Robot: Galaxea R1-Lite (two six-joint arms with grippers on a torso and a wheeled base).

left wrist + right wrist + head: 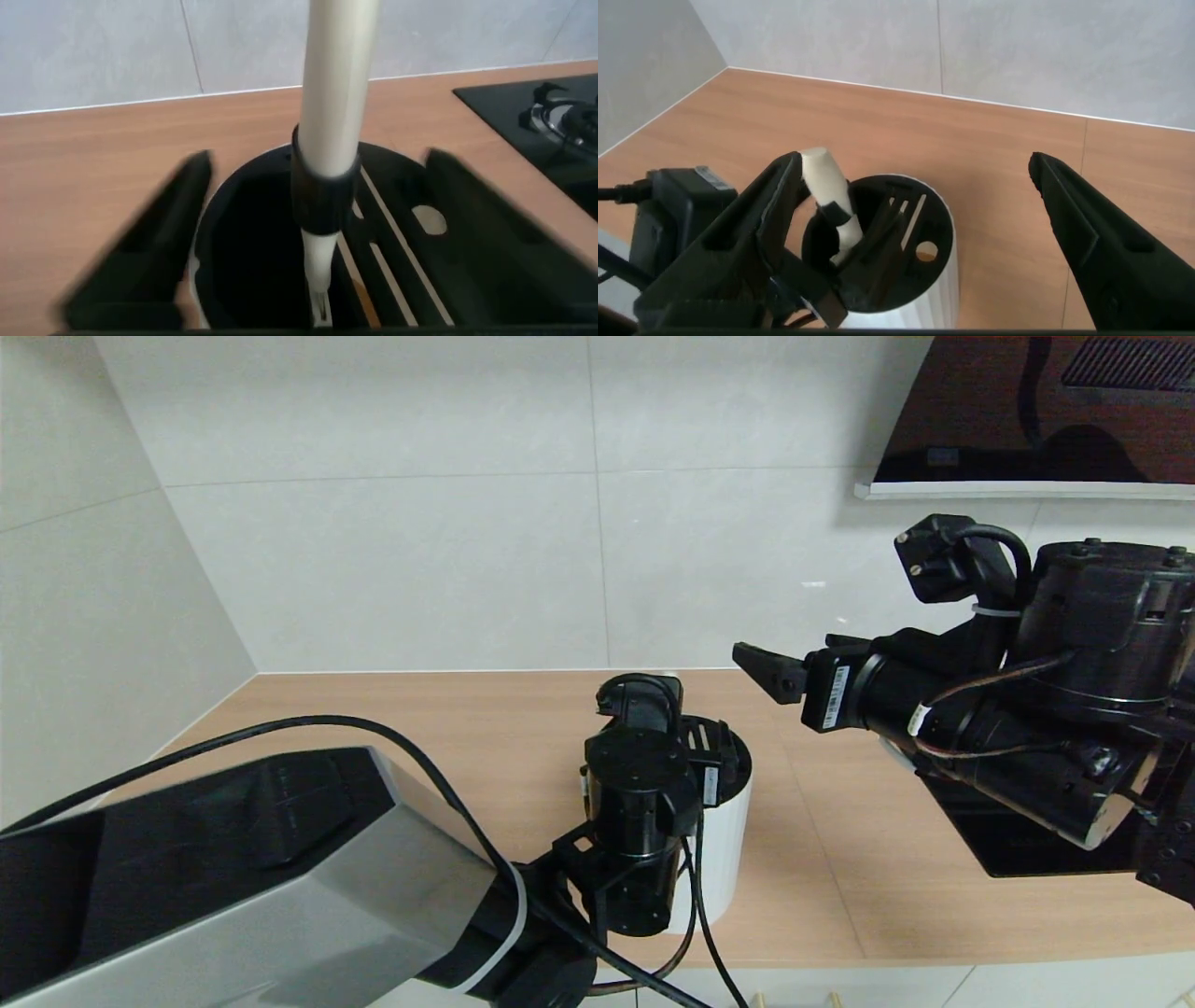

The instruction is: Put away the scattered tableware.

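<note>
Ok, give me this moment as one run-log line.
left gripper: open, straddling utensil | utensil: standing in holder | right gripper: open, above counter

**Utensil standing in holder on counter**

The utensil (341, 84) has a cream, rod-like handle, a black collar lower down and a thinner pale shaft below the collar. It stands nearly upright with a slight lean, its lower end in the black top of the holder (939, 291). The holder is a white cylinder with a black top insert. The insert has several narrow slots and a small round hole on one side. The holder stands upright on the wooden counter (467, 728), near its front edge.
</note>
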